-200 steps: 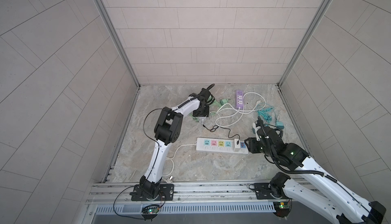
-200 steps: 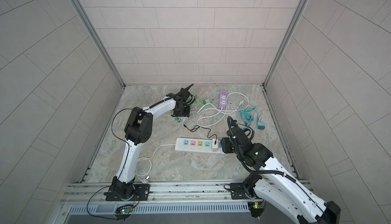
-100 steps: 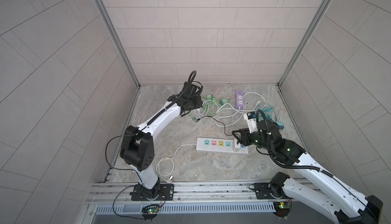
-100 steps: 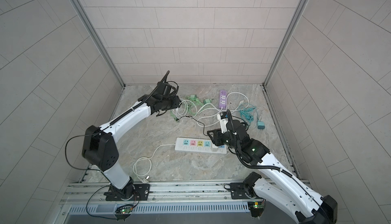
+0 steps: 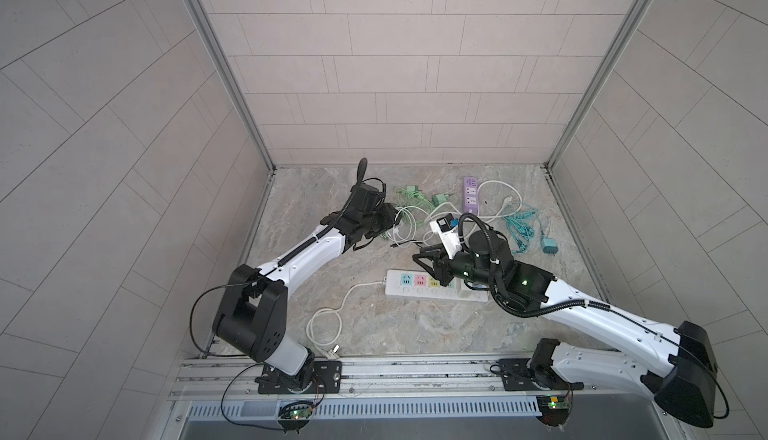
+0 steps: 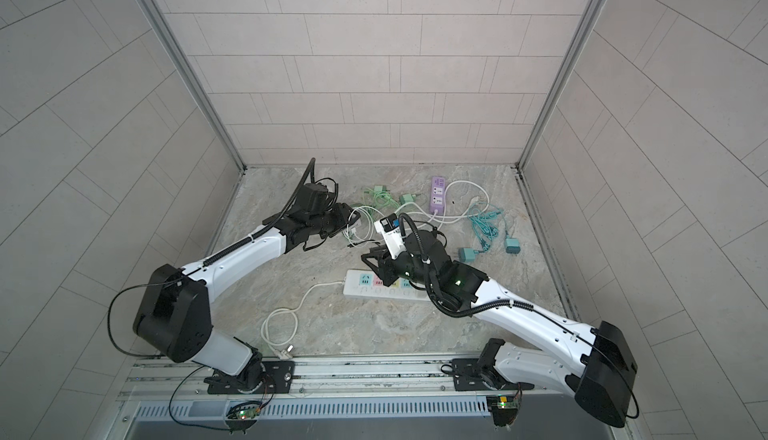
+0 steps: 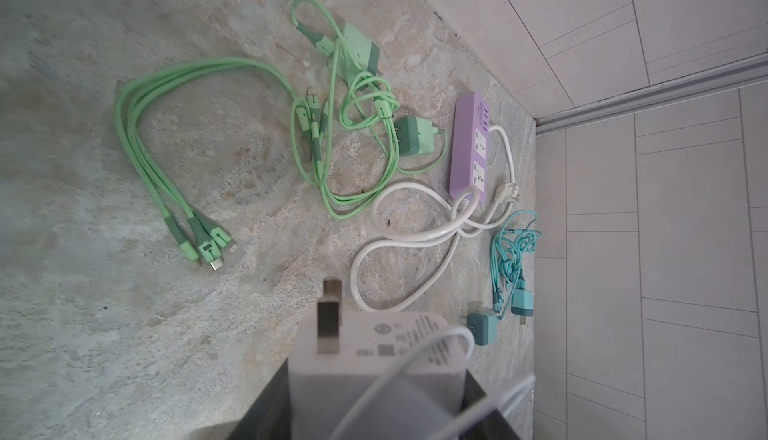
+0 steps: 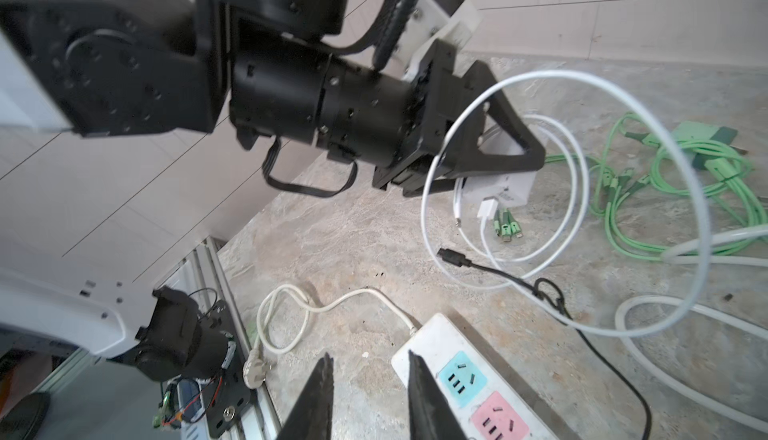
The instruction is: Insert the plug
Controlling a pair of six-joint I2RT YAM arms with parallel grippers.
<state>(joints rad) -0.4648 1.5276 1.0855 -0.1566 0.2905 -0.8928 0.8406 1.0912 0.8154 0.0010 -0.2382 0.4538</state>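
Across the table [image 5: 374,334], the largest change was seen in the left arm [image 5: 307,255]. Its elbow, raised near the middle a second earlier, had been swung low toward the front left, and its reach had been stretched toward the green cables [image 7: 232,135] at the back. The right arm [image 5: 602,321] had been carried from the right end of the white power strip [image 5: 399,292] toward its left end and was held over the coloured sockets.

The right tool [image 8: 370,396] had been narrowed over that second. Its jaws were seen slightly spread, with nothing between them, just above the strip's end beside the blue socket [image 8: 459,375].

The left tool [image 7: 374,392] was pressed onto the white plug [image 7: 374,346]. The plug appeared to be held clear of the table, with its prongs [image 7: 328,313] pointing away from the wrist, well apart from the strip.

It was judged that the plug had been secured and that the strip was about to be steadied. Carrying the plug across and aligning its prongs with a socket remained to be done.
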